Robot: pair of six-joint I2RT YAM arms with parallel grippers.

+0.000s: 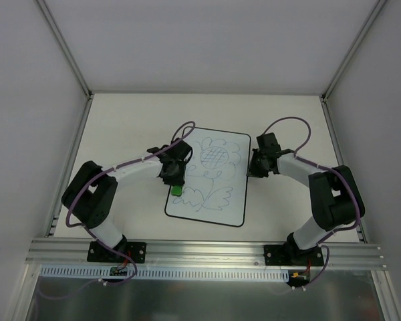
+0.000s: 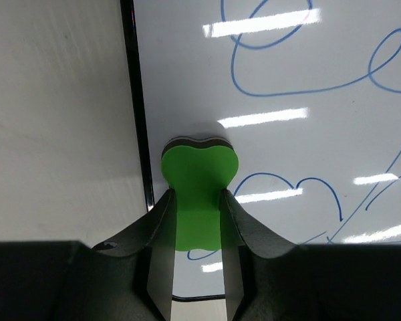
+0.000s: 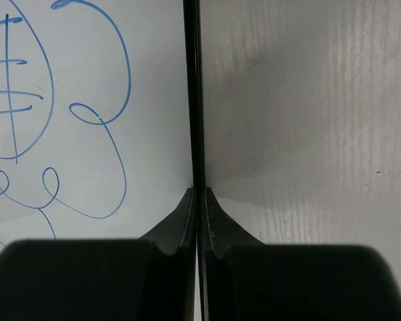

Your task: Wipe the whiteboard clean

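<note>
The whiteboard (image 1: 220, 194) lies flat mid-table, white with a thin black border and a blue flower doodle (image 1: 214, 159). My left gripper (image 1: 176, 187) is shut on a small green eraser block (image 2: 198, 175), which rests on the board's left part just inside the border. The board also shows in the left wrist view (image 2: 307, 134) with blue loops. My right gripper (image 1: 249, 170) sits at the board's right edge, jaws closed together over the black border (image 3: 193, 100); whether they pinch the edge I cannot tell. The board's doodle side shows in the right wrist view (image 3: 147, 80).
The pale tabletop (image 1: 127, 127) surrounds the board. Grey enclosure walls with metal corner posts (image 1: 67, 47) stand left, right and behind. An aluminium rail (image 1: 207, 251) runs along the near edge by the arm bases.
</note>
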